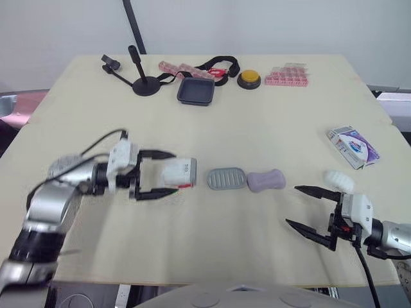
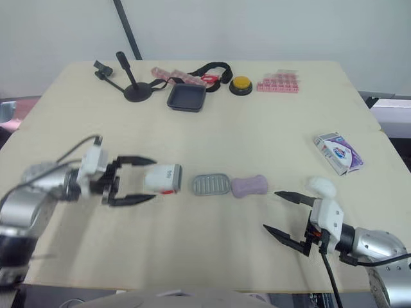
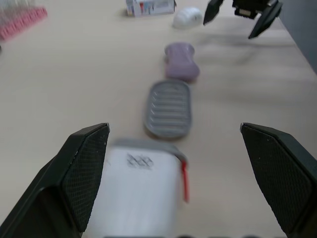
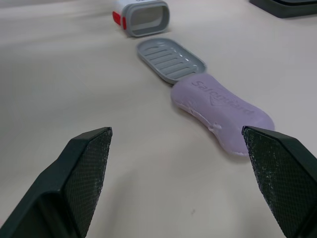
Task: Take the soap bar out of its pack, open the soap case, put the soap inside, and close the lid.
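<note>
The purple soap bar lies bare on the table, touching the end of a ribbed grey soap-case tray. To their left the white case shell, with a red latch, lies on its side, its open mouth facing the tray. My left gripper is open and straddles the shell, with a gap on each side. The right gripper is open over bare table, right of the soap. The soap's pack and a rounded white object lie at the right.
Along the far edge stand a black dish, a yellow button, pink blocks, a black stand and a black strap. The table's right edge runs close to the pack.
</note>
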Controlling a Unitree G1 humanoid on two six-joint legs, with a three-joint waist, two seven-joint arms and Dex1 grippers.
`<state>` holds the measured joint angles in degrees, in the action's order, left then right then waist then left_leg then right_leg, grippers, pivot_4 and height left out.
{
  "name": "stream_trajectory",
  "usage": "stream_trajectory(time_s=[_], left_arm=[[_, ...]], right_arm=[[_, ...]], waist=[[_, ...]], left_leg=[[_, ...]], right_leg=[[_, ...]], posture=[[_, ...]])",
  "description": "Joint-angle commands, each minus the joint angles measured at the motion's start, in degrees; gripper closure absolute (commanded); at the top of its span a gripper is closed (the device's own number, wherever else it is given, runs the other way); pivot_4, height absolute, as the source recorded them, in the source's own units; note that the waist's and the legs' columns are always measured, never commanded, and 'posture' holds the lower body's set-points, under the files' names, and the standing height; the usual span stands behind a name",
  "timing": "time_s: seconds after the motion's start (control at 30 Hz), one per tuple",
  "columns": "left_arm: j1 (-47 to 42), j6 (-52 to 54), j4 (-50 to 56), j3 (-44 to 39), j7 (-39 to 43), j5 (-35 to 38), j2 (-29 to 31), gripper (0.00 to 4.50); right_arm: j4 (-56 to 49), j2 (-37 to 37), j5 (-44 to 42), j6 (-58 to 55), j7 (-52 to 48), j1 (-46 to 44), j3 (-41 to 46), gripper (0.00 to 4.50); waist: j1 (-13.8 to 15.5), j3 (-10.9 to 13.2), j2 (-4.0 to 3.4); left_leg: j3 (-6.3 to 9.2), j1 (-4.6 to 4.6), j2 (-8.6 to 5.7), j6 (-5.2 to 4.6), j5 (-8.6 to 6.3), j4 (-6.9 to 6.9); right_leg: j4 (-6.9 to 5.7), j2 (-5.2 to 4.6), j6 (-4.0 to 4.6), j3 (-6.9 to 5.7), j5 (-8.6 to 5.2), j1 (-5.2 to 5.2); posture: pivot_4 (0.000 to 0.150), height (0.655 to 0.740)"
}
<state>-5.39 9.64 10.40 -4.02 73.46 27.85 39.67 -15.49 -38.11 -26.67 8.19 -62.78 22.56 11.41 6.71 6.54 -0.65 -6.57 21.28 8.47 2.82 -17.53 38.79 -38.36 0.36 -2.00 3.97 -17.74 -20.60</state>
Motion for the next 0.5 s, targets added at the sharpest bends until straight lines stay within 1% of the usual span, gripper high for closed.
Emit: stream_trajectory(time_s=[0.03, 0.17, 0.27, 0.3, 0.37, 0.43, 0.5], left_arm=[[4.6, -1.3, 5.5, -4.3, -4.2, 1.5, -0.7, 0.01], [16.6, -6.6, 8.3, -6.1, -1.5, 1.0, -0.6, 0.01], [21.7, -11.2, 8.5, -5.7, 0.8, 0.4, -0.6, 0.01], [22.7, -12.4, 8.5, -5.3, 1.4, 0.3, -0.6, 0.01], [23.8, -14.4, 8.3, -4.1, 1.7, -0.5, -1.1, 0.01], [23.5, -15.5, 7.7, -3.0, 1.1, -1.0, -1.8, 0.01], [23.1, -15.9, 7.5, -2.5, 0.7, -1.0, -2.1, 0.01]], right_arm=[[-4.5, -1.7, 0.5, -3.1, 1.7, -1.0, -0.3, 0.00], [-7.9, -5.4, 1.8, -8.7, 2.5, -5.2, -1.5, 0.00], [-9.2, -9.0, 3.3, -12.5, 2.5, -9.6, -2.8, 0.00], [-9.4, -10.4, 3.6, -14.0, 2.0, -11.2, -3.3, 0.00], [-9.8, -13.9, 3.2, -18.1, 0.6, -15.9, -4.5, 0.00], [-10.1, -16.9, 2.0, -23.0, -0.8, -20.4, -6.1, 0.00], [-10.0, -18.4, 1.8, -25.2, -2.0, -22.8, -7.3, 0.00]], waist=[[0.3, 0.0, 0.08], [-0.7, 0.0, 0.14], [-1.4, 0.1, 0.33], [-1.5, 0.2, 0.36], [-1.7, 0.2, 0.36], [-1.7, 0.2, 0.42], [-1.9, 0.3, 0.43]], left_leg=[[0.07, -0.12, -0.02, -0.02, 0.01, 0.04], [-0.07, -0.30, -0.06, -0.01, 0.02, -0.08], [-0.21, -0.42, -0.04, 0.01, 0.02, -0.36], [-0.20, -0.61, -0.04, 0.03, 0.04, -0.41], [-0.21, -0.70, -0.05, 0.04, 0.07, -0.46], [-0.21, -0.73, -0.06, 0.02, 0.10, -0.48], [-0.23, -0.77, -0.06, 0.02, 0.10, -0.48]], right_leg=[[-0.02, -0.07, 0.00, -0.07, 0.00, -0.02], [0.20, -0.12, -0.02, 0.08, -0.01, 0.13], [0.39, -0.11, -0.02, 0.15, -0.01, 0.24], [0.38, -0.11, -0.02, 0.15, -0.01, 0.23], [0.37, -0.12, -0.02, 0.16, -0.01, 0.26], [0.36, -0.13, -0.02, 0.16, -0.01, 0.30], [0.30, -0.12, -0.02, 0.17, -0.01, 0.32]], posture=[[0.150, 0.7400], [0.150, 0.7400], [0.150, 0.7400], [0.150, 0.7400], [0.150, 0.7400], [0.150, 0.7400], [0.150, 0.7400]])
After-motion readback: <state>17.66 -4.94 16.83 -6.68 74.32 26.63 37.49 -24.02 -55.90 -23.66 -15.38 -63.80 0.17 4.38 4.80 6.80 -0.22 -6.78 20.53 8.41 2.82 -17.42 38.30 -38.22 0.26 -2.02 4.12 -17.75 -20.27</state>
